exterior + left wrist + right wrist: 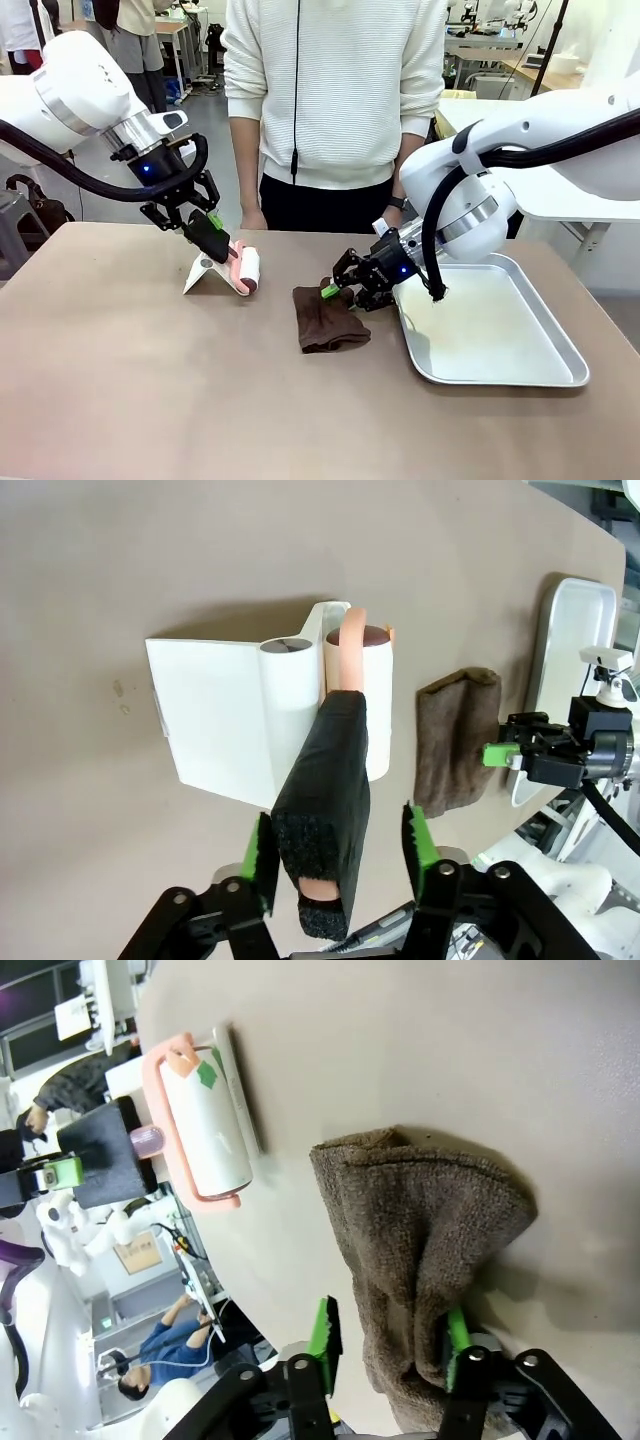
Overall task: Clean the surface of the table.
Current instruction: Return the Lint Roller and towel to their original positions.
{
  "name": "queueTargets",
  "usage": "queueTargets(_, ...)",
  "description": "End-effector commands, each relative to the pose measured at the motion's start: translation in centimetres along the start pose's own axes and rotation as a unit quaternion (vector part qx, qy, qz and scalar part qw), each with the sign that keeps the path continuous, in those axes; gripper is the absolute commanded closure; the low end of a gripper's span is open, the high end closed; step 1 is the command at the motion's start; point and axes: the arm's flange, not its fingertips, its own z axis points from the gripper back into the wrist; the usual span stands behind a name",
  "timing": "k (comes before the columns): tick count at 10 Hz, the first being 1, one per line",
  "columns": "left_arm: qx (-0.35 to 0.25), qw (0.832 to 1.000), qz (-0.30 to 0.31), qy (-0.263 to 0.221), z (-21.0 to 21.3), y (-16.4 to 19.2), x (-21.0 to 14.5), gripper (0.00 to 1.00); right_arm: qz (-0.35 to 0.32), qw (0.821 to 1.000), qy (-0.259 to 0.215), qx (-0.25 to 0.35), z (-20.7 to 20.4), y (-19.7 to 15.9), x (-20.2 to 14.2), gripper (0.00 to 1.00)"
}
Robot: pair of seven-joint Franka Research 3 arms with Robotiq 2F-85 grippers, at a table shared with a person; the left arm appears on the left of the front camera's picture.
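The brown-taupe table (pixel 120 380) carries a pink-framed lint roller (pixel 247 268) resting in a white stand (pixel 205 272). My left gripper (pixel 208 232) straddles the roller's black foam handle (pixel 325 790). Its jaws are open, with a gap on one side in the left wrist view, where the gripper (pixel 338 855) is low in the frame. A folded brown cloth (pixel 325 320) lies mid-table. My right gripper (pixel 340 290) sits at the cloth's far edge. In the right wrist view the gripper (pixel 390 1338) is open, and a fold of the cloth (pixel 420 1230) lies loose between the pads.
A silver metal tray (pixel 500 330) sits right of the cloth, under my right arm. A person (pixel 335 100) in a white sweater stands at the far edge. The near half of the table is bare.
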Motion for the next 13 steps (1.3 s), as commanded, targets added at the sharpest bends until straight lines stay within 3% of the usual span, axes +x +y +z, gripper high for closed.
queueTargets(1,0.011,1.000,0.012,-0.009,0.9,0.1,-0.3,0.00,-0.011,1.000,0.014,-0.003,0.1,0.5,0.7,0.08)
queueTargets(2,0.010,1.000,0.012,-0.010,1.3,0.5,-0.6,0.00,-0.011,1.000,0.015,-0.002,0.1,0.4,0.7,0.00)
queueTargets(7,-0.018,0.999,-0.029,-0.020,3.3,1.4,-4.8,0.00,0.008,0.999,0.028,0.032,1.9,0.7,0.0,0.00)
queueTargets(10,-0.083,0.993,-0.080,-0.039,5.4,2.4,-10.6,0.00,0.021,0.999,-0.003,0.038,6.1,1.4,-1.9,0.00)
queueTargets(13,-0.137,0.979,-0.140,-0.062,6.2,3.9,-15.1,0.00,0.024,0.991,0.024,0.132,9.1,1.9,-4.0,0.00)
